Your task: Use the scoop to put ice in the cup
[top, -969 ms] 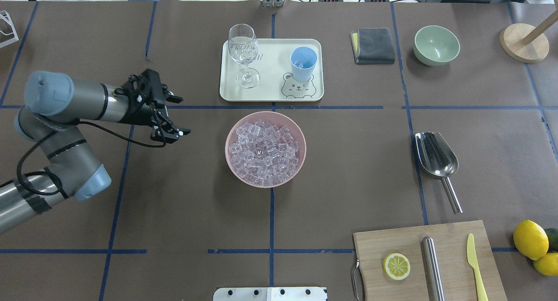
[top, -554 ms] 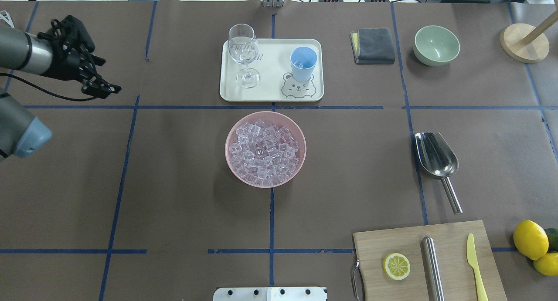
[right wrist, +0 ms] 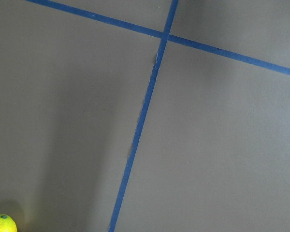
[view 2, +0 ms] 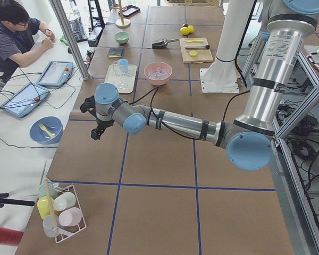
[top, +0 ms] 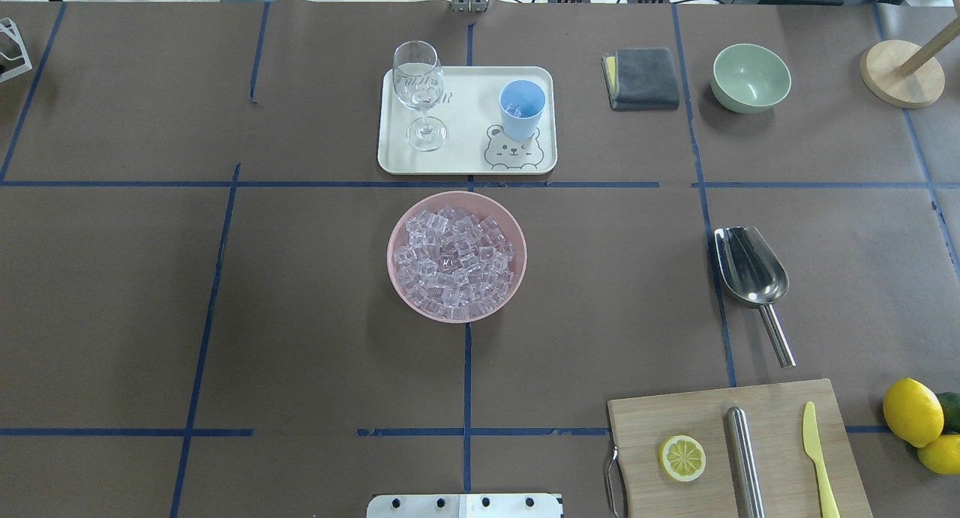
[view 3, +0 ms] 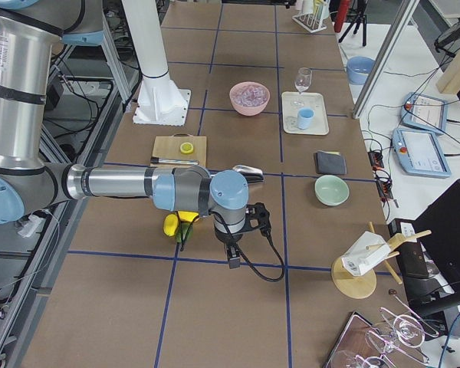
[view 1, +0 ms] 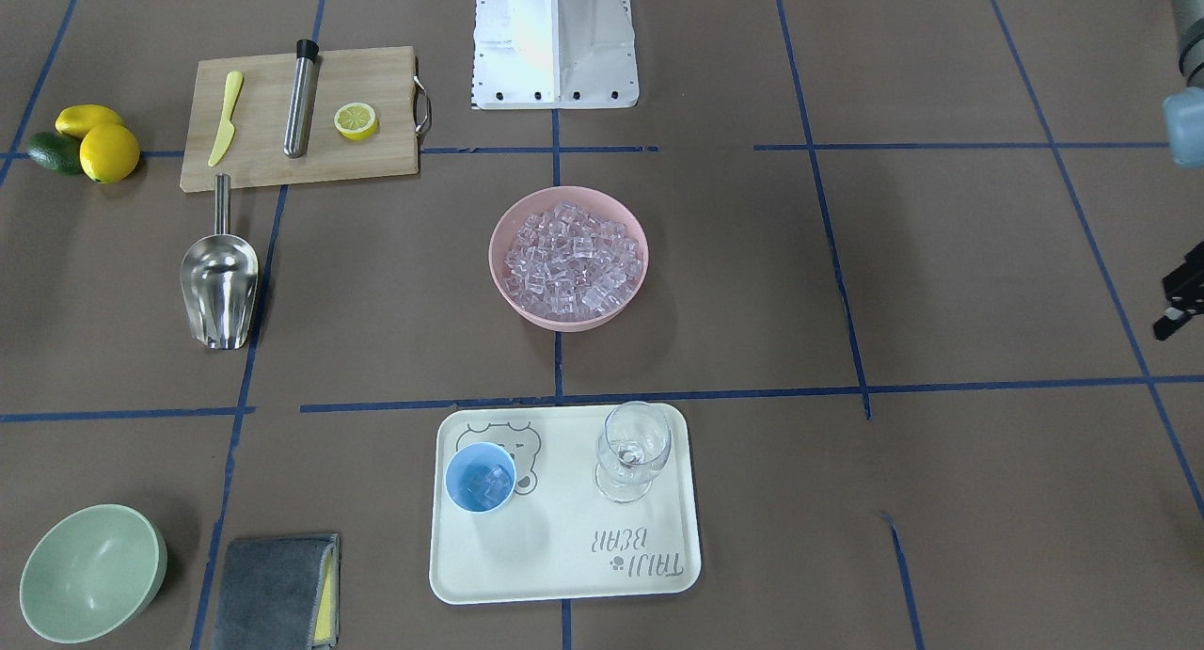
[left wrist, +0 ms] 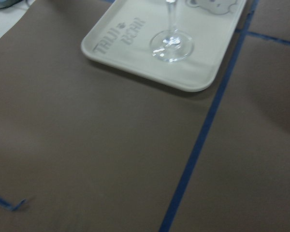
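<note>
From the front: one scoop (view 1: pixel 220 274) lies flat at nine o'clock from the one pink bowl (view 1: pixel 509 297) of ice (view 1: pixel 574 255). Its handle points to twelve and its mouth to six. One blue cup (view 1: pixel 480 478) with cubes inside stands on the tray (view 1: pixel 564 575) at six o'clock. The left gripper (view 1: pixel 1176 316) peeks in at three; I cannot tell if its jaws are apart.

From above: one glass (top: pixel 420 91) stands at nine o'clock from the cup.

From the right side: the right gripper's jaws are wide apart.
</note>
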Available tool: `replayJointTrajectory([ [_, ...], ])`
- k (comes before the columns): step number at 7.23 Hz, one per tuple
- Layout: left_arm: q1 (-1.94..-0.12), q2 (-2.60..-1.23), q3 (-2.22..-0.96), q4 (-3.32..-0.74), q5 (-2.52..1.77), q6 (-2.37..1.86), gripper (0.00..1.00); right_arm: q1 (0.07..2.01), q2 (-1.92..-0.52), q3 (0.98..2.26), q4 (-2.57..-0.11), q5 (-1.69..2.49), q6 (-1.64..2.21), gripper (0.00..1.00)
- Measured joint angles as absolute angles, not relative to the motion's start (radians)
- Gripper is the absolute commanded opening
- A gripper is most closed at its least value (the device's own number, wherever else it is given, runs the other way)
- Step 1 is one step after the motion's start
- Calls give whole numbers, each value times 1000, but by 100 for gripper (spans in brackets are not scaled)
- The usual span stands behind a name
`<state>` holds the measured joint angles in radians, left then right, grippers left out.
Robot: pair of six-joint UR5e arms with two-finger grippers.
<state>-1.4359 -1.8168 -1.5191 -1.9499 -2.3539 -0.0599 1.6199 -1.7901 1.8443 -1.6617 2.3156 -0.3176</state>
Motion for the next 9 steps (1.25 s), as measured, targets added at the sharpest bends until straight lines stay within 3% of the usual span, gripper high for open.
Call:
replayJointTrajectory([
  [2,-1500,-1799,-1538,-1805,-2317,-37,100,1620,-1794,1844,-1661,2318,-318,100],
  [6,-1538,-1569,-1599,-1747,-2295,81,100,1620,-1800,1845,-1661,2319,-319,100],
  [9,-1543,-1549,-1623,-1640,-2298,79,100,1620,-1801,1844,-1661,2318,-319,100],
])
